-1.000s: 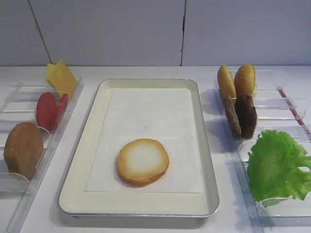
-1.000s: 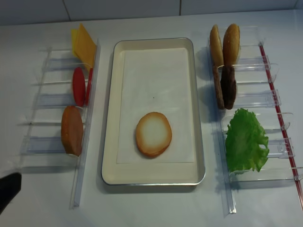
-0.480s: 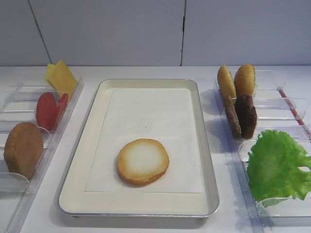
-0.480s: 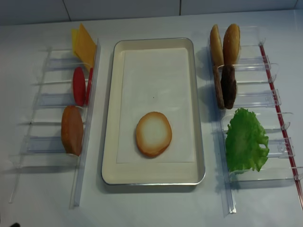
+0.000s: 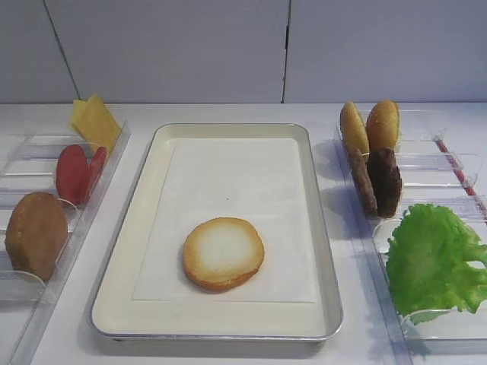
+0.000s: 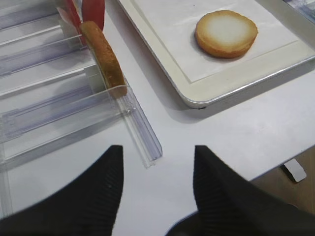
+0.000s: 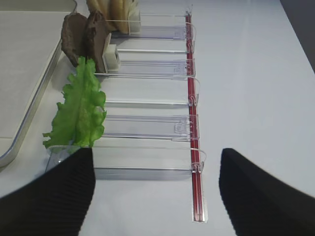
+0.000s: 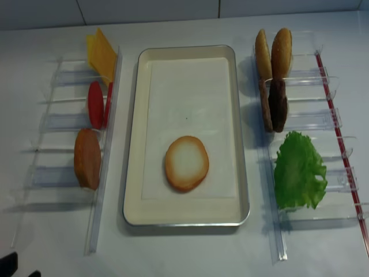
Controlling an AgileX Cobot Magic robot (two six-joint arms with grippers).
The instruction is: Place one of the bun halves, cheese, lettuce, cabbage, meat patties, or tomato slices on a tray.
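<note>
Bun half: pale-faced bun half [image 5: 223, 253] lies flat on the paper liner of the tray [image 5: 329, 300], toward its near end; by my judgement one item is already placed.
Nearest next item: lettuce [image 7: 78, 110] stands on edge in a clear holder [image 7: 147, 129], ahead and to the left of my right jaws [image 7: 156, 194], its long axis running away from me.
Other side: brown bun half [image 6: 104, 57] stands on edge ahead of my left jaws [image 6: 158, 189], slightly left, with tomato slices [image 6: 91, 9] beyond it.
Jaws: right ones spread wide, left ones moderately parted, both holding nothing.
Pose: both arms drawn back low over the table [image 6: 236, 137] at its near edge, outside the tray.
</note>
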